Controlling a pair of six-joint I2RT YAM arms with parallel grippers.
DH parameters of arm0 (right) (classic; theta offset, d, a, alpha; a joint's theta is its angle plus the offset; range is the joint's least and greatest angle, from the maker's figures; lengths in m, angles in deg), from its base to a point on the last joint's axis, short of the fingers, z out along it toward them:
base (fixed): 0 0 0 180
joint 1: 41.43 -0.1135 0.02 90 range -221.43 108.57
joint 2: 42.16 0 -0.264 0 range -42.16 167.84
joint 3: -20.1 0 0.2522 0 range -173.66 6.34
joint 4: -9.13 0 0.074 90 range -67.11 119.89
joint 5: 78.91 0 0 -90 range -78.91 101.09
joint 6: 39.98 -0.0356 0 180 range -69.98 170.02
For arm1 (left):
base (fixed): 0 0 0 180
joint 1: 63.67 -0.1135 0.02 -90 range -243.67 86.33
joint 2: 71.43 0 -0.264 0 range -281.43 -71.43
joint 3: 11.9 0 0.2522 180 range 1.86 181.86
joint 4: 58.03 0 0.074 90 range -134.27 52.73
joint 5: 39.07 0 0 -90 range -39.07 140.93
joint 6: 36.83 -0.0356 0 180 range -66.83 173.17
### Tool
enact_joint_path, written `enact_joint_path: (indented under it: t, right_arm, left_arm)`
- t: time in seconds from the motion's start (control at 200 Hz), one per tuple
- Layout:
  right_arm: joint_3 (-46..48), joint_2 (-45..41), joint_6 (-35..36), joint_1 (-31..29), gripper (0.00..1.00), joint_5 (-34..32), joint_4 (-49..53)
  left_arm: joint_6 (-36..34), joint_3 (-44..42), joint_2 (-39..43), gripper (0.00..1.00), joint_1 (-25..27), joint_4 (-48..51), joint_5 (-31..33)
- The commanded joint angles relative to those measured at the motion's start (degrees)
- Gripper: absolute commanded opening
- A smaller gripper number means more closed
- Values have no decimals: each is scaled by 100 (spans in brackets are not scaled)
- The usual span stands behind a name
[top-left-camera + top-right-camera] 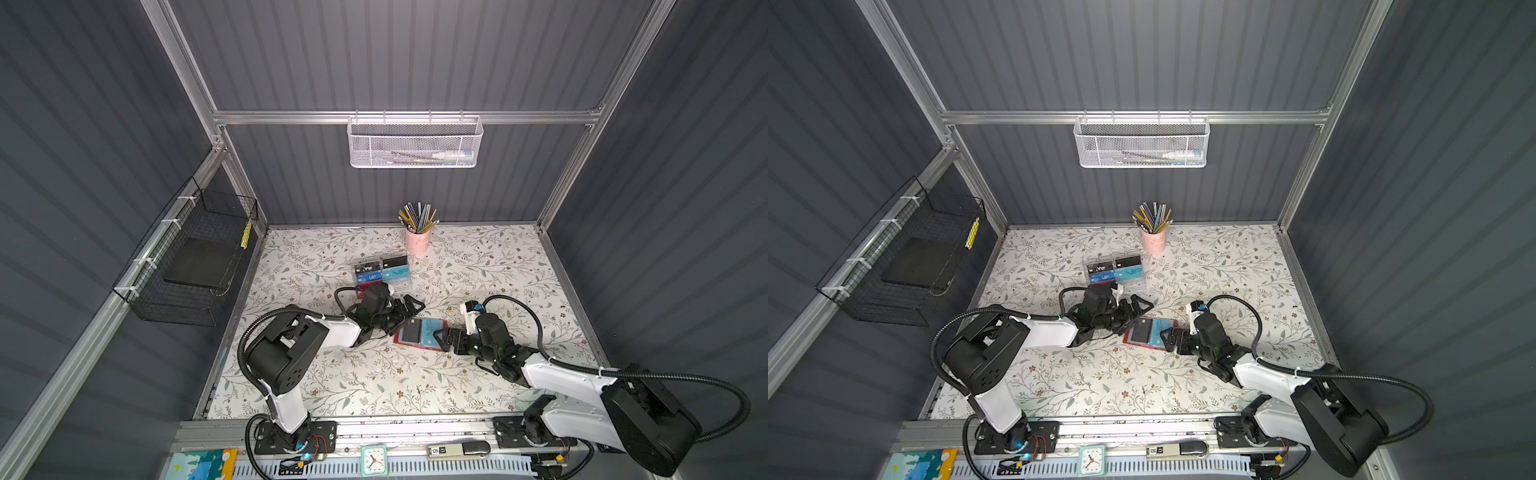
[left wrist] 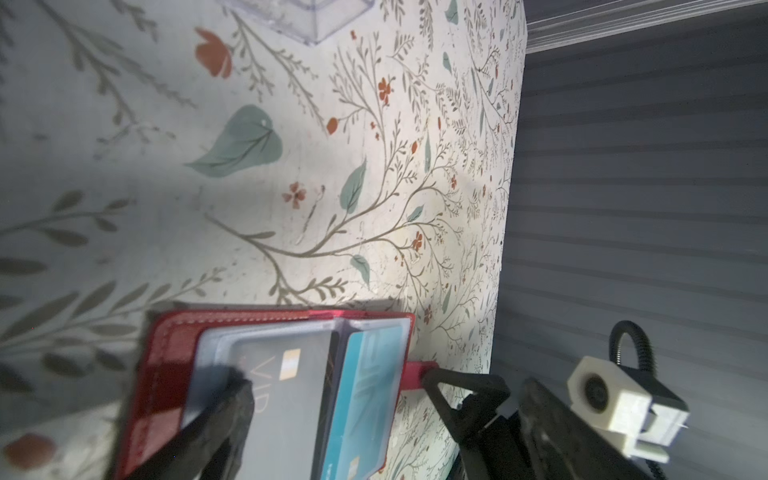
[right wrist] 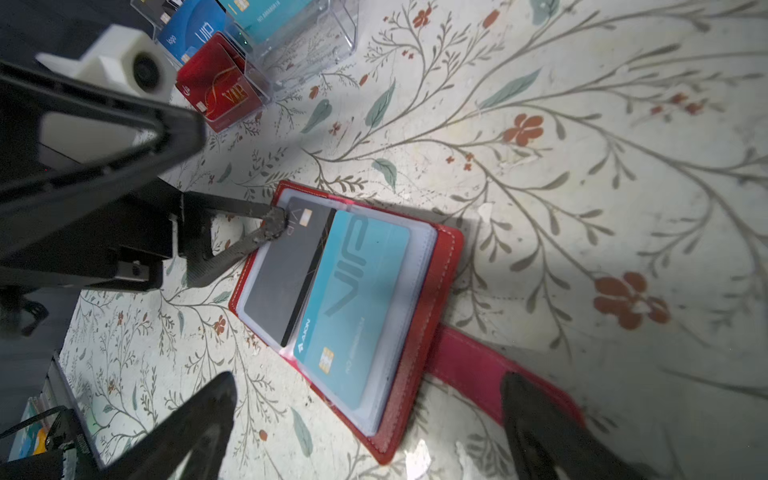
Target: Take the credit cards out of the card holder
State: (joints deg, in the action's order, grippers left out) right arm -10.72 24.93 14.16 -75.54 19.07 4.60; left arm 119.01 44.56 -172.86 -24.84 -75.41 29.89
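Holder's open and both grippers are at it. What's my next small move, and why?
Probably press the left gripper's lower finger down and drag the black card outward, out of the card holder. That finger rests on the card's corner, both grippers are open holding nothing, and the right gripper sits at the holder's tab to steady it.

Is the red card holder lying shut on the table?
No: the card holder lies spread open in the right wrist view, with a teal card and a dark card showing inside.
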Motion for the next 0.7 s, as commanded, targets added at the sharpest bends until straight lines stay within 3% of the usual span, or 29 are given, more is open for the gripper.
enact_joint_path:
  t: [0.0,0.095,0.23,0.695]
  right_arm:
    - [-241,-254,206,10,99,-186,582]
    - [-364,-599,266,-49,99,-240,799]
    - [-201,-610,85,-79,99,234,294]
    - [-280,1281,-191,-247,99,515,-996]
  left_arm:
    - [16,-173,-19,100,-16,-109,-69]
    - [-1,-225,13,100,-15,-118,-76]
    - [2,-301,102,100,-16,-127,-105]
    - [17,-797,607,100,-204,-88,-68]
